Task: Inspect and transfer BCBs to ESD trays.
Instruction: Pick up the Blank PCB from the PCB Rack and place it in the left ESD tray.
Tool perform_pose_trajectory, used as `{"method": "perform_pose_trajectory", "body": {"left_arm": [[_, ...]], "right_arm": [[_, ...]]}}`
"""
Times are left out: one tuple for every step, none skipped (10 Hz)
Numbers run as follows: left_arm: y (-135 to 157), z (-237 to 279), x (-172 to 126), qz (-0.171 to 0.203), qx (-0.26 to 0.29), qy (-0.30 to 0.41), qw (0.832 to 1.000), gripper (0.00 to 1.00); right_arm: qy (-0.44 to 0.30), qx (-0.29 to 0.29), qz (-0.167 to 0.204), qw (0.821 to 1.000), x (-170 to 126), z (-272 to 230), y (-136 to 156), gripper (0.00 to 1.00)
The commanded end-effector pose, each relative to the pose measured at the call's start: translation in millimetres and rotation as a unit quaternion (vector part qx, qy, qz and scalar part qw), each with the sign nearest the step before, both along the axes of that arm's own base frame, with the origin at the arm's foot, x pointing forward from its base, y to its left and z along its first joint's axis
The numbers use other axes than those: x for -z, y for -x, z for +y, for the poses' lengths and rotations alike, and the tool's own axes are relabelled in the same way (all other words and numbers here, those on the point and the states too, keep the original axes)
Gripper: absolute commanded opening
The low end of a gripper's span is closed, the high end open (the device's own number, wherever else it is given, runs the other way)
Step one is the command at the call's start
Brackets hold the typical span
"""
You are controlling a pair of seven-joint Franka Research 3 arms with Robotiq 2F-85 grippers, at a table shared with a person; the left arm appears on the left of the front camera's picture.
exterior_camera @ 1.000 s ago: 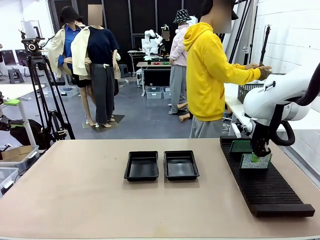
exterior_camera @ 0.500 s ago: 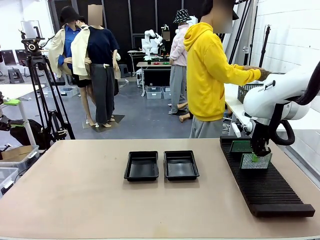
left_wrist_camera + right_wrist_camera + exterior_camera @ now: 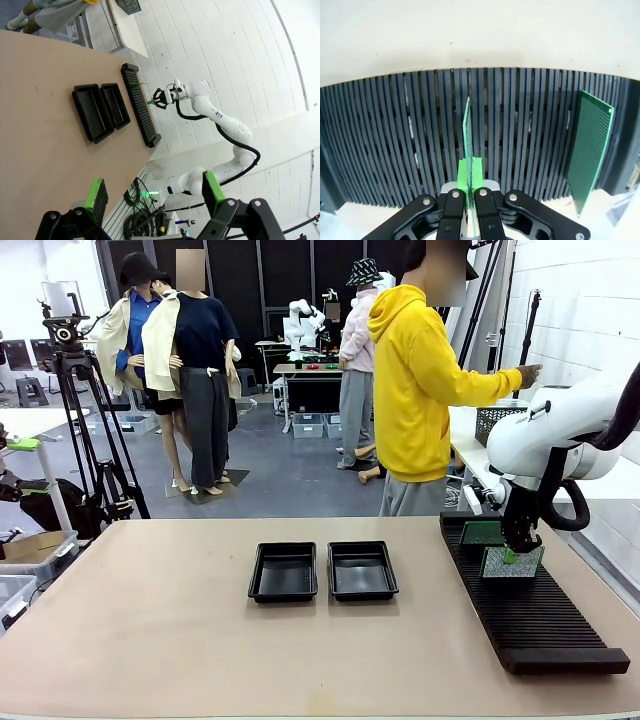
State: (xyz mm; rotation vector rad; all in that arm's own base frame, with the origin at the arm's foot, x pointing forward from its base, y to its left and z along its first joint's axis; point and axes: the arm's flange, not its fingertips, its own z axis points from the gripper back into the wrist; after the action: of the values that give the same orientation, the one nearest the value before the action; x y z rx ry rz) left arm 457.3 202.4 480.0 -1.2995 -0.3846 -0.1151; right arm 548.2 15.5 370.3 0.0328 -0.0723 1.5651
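Black ESD trays [image 3: 285, 572], two, side by side mid-table [image 3: 150, 640], long sides nearly touching.

Front view: long black slotted rack [image 3: 530, 615] runs along table's R side. R gripper [image 3: 518, 554] points down over far half of rack, fingers together on top edge of a green BCB [image 3: 512, 564] held upright at the slots. 2nd BCB [image 3: 482, 532] stands upright just behind it, nearer rack's far end. Far side: person [image 3: 415, 390] in yellow hoodie, turned toward the R, one arm stretched out to the wall side.

L wrist view: L gripper [image 3: 154, 191] high over table, green pads wide apart. Trays, rack and R arm sit well off; R gripper at the rack.

R wrist view: pads pinched tight on the BCB, seen edge-on, its lower edge down at the ribs. Can't tell if it's seated in a slot. 2nd BCB several slots away at pic right, face showing, well apart from the held one.
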Motion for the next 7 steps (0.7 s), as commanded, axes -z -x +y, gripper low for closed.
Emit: {"method": "perform_pose_trajectory", "body": {"left_arm": [[0,0,-4,0.004,-0.006,0.001,1.000,1.00],[0,0,-4,0.004,-0.006,0.001,1.000,1.00],[0,0,-4,0.004,-0.006,0.001,1.000,1.00],[0,0,-4,0.004,-0.006,0.001,1.000,1.00],[0,0,-4,0.004,-0.006,0.001,1.000,1.00],[0,0,-4,0.004,-0.006,0.001,1.000,1.00],[0,0,-4,0.004,-0.006,0.001,1.000,1.00]], "right_arm": [[0.016,-0.002,-0.004,1.000,-21,8,11,0.00],[0.020,-0.003,-0.009,1.000,-33,12,16,0.00],[0.027,-0.003,-0.015,1.000,-48,16,22,0.00],[0.030,0.002,-0.018,0.999,-60,20,29,0.00],[0.033,0.013,-0.018,0.999,-72,23,35,0.00],[0.037,0.026,-0.016,0.999,-86,27,43,0.00],[0.035,0.041,-0.015,0.998,-97,30,48,0.00]]}}
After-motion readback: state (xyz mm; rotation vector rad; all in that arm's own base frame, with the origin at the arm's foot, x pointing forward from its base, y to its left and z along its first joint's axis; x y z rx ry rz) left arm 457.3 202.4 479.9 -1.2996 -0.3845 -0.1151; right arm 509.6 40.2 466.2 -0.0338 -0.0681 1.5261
